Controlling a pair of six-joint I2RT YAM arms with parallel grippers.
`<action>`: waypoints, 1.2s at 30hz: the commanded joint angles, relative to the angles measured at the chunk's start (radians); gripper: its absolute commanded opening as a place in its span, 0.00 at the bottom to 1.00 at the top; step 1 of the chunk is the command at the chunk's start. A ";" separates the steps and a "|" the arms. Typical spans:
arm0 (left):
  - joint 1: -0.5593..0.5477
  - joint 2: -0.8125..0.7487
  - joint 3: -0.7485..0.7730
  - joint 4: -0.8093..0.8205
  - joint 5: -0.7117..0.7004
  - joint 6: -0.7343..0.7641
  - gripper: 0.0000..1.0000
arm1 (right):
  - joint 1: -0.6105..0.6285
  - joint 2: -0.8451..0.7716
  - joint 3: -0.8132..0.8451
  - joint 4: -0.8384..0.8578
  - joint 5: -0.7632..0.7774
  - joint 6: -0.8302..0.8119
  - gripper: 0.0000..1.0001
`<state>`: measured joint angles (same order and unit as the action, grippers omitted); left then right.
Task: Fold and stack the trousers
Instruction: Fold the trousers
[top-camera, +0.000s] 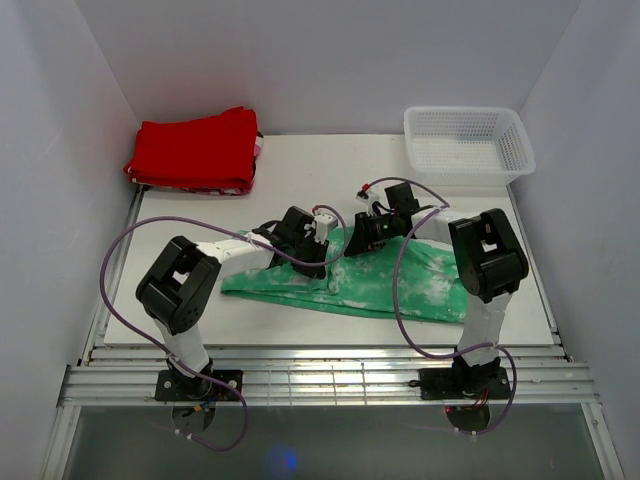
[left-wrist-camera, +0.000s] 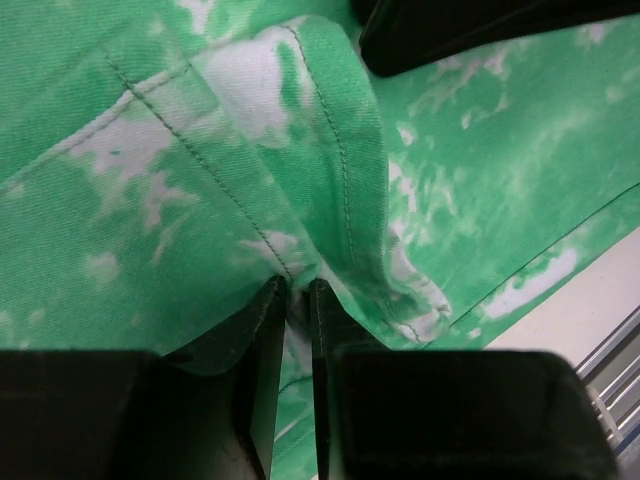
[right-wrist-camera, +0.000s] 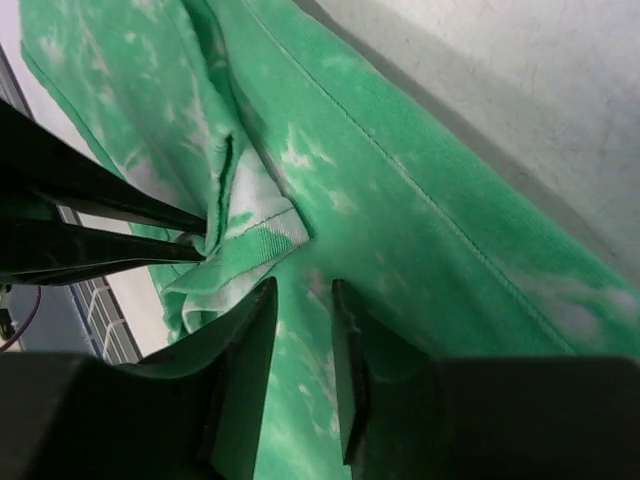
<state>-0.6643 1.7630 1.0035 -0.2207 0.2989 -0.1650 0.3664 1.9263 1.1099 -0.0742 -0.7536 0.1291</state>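
Top external alone shows red garment (top-camera: 195, 150) beyond trousers (top-camera: 385, 290).

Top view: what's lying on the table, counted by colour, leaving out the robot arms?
Green: 1, the trousers
Red: 1, a folded garment
White: 1, a basket
Total: 3

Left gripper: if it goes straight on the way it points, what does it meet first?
The trousers. The left gripper has its fingertips right at a raised, stitched fold of the green fabric, so it would press into that fold at once. What lies under the cloth is hidden.
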 joint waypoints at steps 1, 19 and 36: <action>-0.003 -0.016 -0.029 -0.020 0.016 0.002 0.25 | 0.012 0.023 0.033 0.054 0.017 0.026 0.37; -0.004 -0.158 -0.045 0.018 0.172 -0.010 0.00 | 0.052 0.045 0.076 0.050 0.089 0.007 0.08; -0.009 -0.011 0.003 0.079 0.244 -0.059 0.00 | 0.052 -0.036 0.016 0.032 0.057 -0.013 0.08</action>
<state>-0.6621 1.7603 0.9737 -0.1829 0.4698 -0.2054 0.4191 1.8820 1.1160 -0.0139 -0.7013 0.1444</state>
